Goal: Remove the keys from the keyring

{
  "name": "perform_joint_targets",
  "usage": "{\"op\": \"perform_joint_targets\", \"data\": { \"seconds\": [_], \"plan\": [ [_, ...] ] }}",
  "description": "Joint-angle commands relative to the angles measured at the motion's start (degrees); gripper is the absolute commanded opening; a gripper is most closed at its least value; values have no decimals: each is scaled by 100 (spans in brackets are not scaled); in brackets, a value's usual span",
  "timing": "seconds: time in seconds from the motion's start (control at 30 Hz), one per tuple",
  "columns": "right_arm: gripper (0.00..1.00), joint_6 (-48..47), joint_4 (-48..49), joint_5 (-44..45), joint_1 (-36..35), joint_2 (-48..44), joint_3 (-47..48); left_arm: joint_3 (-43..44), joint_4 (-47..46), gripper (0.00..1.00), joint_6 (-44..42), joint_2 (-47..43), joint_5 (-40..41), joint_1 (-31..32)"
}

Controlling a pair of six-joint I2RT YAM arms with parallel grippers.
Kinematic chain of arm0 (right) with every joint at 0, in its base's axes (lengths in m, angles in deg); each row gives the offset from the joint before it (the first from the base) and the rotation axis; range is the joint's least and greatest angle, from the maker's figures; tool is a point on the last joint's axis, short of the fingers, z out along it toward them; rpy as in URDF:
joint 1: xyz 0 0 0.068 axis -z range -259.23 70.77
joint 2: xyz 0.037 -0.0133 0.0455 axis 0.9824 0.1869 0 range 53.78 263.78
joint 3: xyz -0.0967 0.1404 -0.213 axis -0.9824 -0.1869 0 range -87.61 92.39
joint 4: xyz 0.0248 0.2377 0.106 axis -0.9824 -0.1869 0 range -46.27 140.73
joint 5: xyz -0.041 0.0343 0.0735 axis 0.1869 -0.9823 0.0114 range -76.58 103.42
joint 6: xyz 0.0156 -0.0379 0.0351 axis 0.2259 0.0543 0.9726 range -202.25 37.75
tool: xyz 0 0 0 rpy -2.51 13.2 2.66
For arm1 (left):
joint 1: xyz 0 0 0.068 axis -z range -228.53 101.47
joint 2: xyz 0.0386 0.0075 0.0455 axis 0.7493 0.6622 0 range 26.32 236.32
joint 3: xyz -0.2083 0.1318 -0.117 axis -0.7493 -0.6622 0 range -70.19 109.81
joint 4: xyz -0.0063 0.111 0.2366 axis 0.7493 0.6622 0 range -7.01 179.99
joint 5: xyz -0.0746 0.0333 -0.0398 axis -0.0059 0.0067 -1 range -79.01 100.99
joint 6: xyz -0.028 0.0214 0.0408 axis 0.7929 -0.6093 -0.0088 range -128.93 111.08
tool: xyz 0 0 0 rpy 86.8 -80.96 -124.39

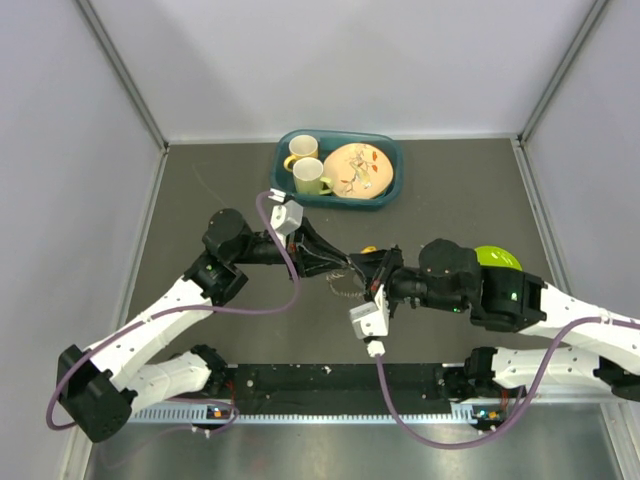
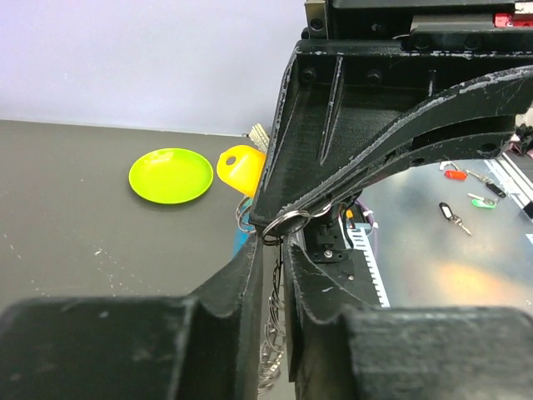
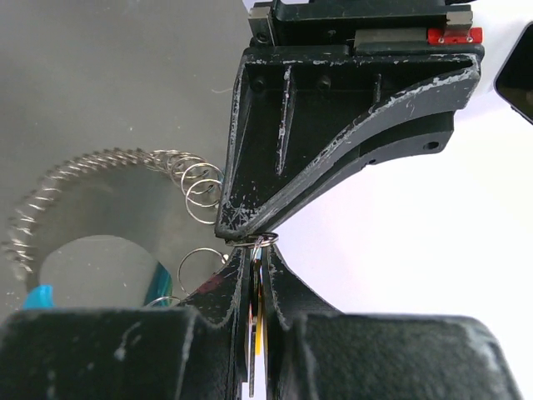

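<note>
Right gripper (image 3: pixel 258 247) pinching keyring (image 2: pixel 287 223), left gripper (image 2: pixel 271 243) at it (keys (image 2: pixel 241 169) behind)

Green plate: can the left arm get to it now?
Probably not yet. Its jaws are pinching the keyring, and the right arm lies between them and the green plate, partly covering it.

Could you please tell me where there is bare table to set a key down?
Bare tabletop lies far left of the tray and far right of it, beyond the green plate. The centre is crowded: left gripper and right gripper meet there on the keys and keyring.
</note>
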State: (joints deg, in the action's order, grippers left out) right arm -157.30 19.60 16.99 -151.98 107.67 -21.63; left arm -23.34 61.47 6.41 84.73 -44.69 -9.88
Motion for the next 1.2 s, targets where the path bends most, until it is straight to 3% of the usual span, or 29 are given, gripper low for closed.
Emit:
{"op": "perform_joint_targets", "data": {
  "seconds": [0.0,0.1,0.37,0.6,0.7,0.87,0.97,1.17],
  "plan": [
    [0,86,371,214,-29,-133,-67,-27,-406,12,119,-155,-488,55],
    [0,113,371,319,-37,-142,-102,-1,-353,0,128,-172,-444,63],
    [0,209,371,521,-29,-256,-208,-44,-529,0,593,-102,-303,55],
    [0,297,371,522,-29,-353,-348,-492,-2047,0,1770,-58,-136,-51],
    [0,359,371,443,-37,-405,-357,-466,-1936,0,1833,47,-215,-51],
    [0,359,354,311,-29,-449,-269,-247,-479,35,579,-189,-198,-60],
    [0,350,301,171,-29,-458,-252,-10,445,41,-362,-418,-48,-51],
    [0,342,178,-76,-29,-423,-173,395,991,50,-918,-305,-180,-51]
  ]
}}
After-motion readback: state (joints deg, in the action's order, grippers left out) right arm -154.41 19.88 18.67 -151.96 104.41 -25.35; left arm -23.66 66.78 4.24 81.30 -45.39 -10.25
